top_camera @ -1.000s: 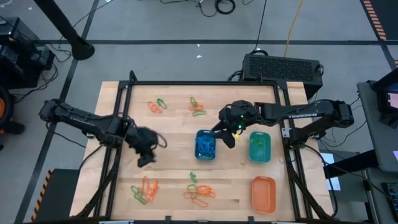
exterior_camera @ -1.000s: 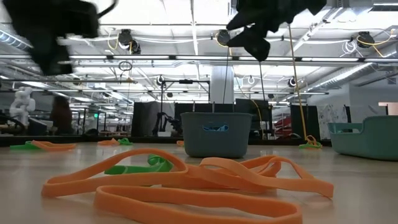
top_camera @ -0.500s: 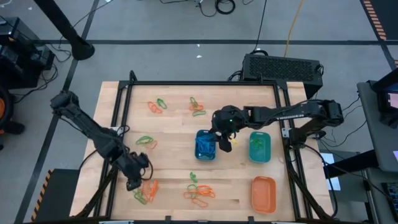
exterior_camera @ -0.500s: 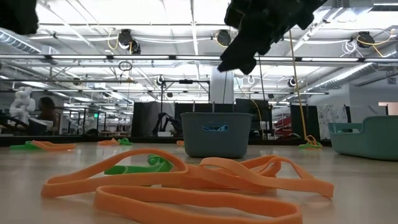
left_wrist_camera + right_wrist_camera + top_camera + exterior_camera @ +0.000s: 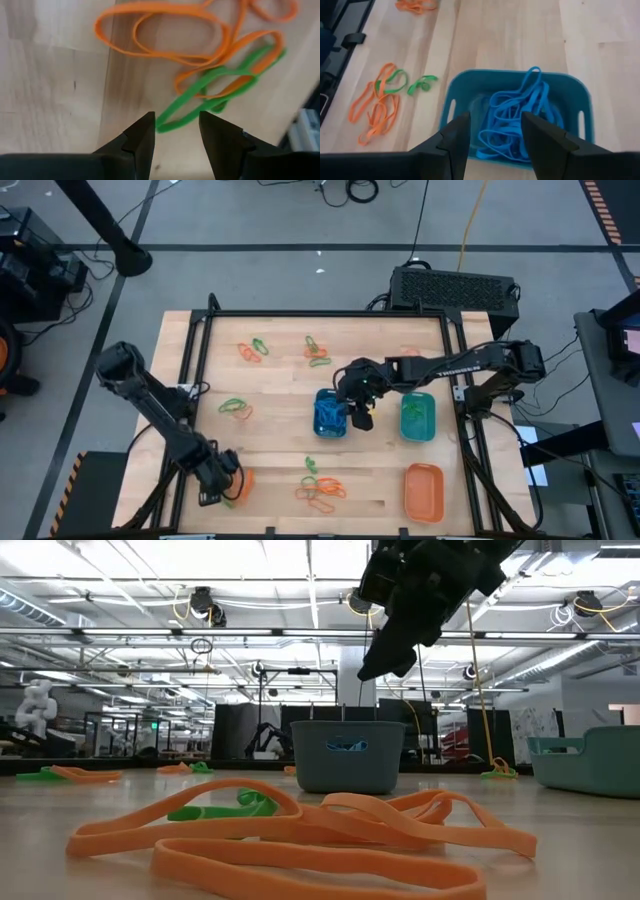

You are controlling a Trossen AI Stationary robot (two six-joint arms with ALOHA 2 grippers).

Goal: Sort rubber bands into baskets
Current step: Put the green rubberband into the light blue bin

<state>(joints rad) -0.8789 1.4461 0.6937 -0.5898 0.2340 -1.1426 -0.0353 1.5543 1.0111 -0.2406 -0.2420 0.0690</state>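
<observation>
Wooden planks make up my table [image 5: 280,390], framed by black rails, with grey floor around it and a dark case beyond the far edge. From above I see my left claw [image 5: 212,492] low at the near left corner, right over a small tangle of orange and green rubber bands [image 5: 238,485]. Its wrist view shows the two fingers [image 5: 141,135] parted, nothing between them, with the end of a green band [image 5: 210,95] lying on the wood just ahead of the gap, looped through orange ones.

My right claw [image 5: 360,418] hangs over the right edge of the blue basket [image 5: 329,413] in the middle of the table. Its fingers [image 5: 454,137] stand apart and grip nothing; below them the basket holds a heap of blue bands [image 5: 517,120].

Just right of it sits the teal-green basket [image 5: 417,416], and the orange basket [image 5: 423,491] is at the near right corner. More orange and green bands lie near the front centre [image 5: 318,485], at mid left [image 5: 234,408], and in two clusters along the far side [image 5: 252,349] [image 5: 317,351].
</observation>
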